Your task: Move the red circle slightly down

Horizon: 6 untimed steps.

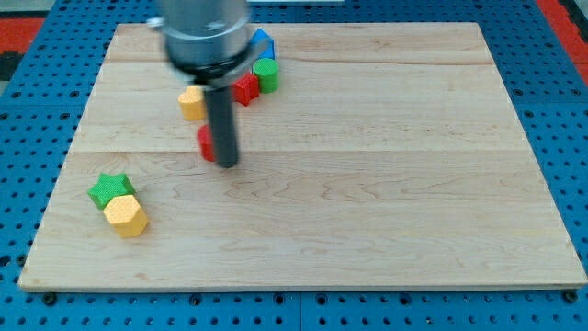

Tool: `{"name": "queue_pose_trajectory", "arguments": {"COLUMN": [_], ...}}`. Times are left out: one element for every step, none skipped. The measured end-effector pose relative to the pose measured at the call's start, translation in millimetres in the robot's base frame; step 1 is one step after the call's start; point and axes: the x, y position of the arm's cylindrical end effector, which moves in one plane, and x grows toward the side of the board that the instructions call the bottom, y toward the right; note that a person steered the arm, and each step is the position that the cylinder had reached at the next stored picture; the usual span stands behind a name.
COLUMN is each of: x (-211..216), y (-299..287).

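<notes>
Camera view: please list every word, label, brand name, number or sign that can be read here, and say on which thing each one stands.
None: no readable text shows in this view.
The wooden board, the red circle beside my tip, the green star and the yellow block are plain.
The arm's housing is too blurred to show any marking.

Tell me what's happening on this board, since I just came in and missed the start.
A robot arm's dark rod is pushing blocks around a wooden board. My tip sits against the right side of the red circle, largely hiding it. A yellow block, red block and green block cluster above.
</notes>
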Motion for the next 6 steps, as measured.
{"name": "queue_pose_trajectory", "arguments": {"x": [-42, -65, -48, -76, -21, -36], "y": [50, 50, -6, -29, -59, -65]}}
